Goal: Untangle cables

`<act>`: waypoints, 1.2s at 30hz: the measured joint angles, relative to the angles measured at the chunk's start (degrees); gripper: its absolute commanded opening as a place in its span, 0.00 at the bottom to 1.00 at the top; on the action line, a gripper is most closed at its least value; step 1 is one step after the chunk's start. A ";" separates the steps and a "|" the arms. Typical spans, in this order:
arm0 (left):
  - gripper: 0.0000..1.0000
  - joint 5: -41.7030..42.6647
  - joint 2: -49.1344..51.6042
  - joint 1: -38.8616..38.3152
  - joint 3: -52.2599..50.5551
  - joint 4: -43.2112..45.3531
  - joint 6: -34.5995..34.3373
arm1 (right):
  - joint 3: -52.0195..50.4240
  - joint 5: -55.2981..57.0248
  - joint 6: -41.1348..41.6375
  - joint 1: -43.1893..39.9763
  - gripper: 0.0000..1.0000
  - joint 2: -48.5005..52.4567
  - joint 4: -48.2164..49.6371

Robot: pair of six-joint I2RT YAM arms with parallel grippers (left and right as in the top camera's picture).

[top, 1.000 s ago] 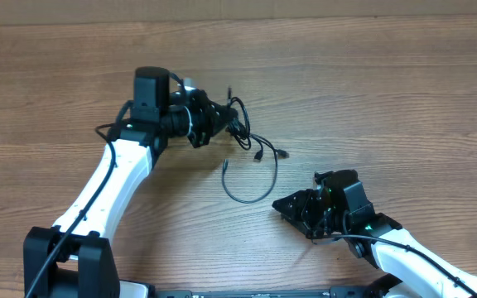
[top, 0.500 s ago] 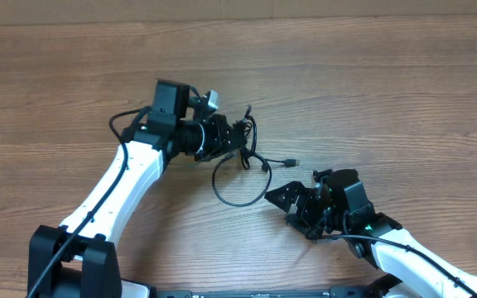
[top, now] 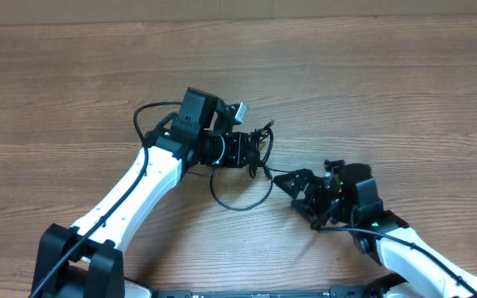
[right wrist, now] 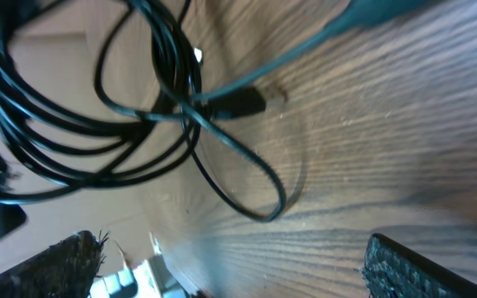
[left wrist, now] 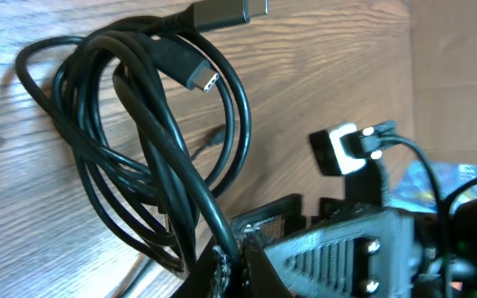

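Observation:
The cables [top: 259,147] are thin black cords in a tangled bundle, lifted at the table's middle. My left gripper [top: 252,154] is shut on them. In the left wrist view the cables [left wrist: 139,132] loop over the wood with a plug tip [left wrist: 199,76] hanging free, and a strand is pinched in the left gripper [left wrist: 232,258]. One loop [top: 240,197] trails down onto the table. My right gripper [top: 299,197] stands open just right of the bundle. In the right wrist view the cables [right wrist: 151,116] hang ahead of the right gripper [right wrist: 238,273], with nothing between its fingers [right wrist: 408,269].
The bare wooden table [top: 404,91] stretches all round. The left arm [top: 139,194] reaches in from the lower left and the right arm [top: 396,248] from the lower right. The two grippers are close together at the middle.
My left gripper has carried the cable bundle rightwards and a little nearer, close to the right gripper. The right gripper's jaws have opened wide.

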 measured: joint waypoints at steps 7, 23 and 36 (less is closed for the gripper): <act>0.04 -1.97 0.00 -0.76 0.00 -0.22 5.09 | 0.00 -3.85 -0.07 -4.48 1.00 0.00 0.39; 0.04 -0.76 0.00 -6.08 -0.02 8.70 14.19 | 0.00 -8.09 -2.75 -4.83 1.00 0.00 -1.92; 0.13 1.44 12.94 -6.21 -0.02 8.37 13.94 | 0.00 -6.38 -2.89 -4.83 1.00 0.00 -1.97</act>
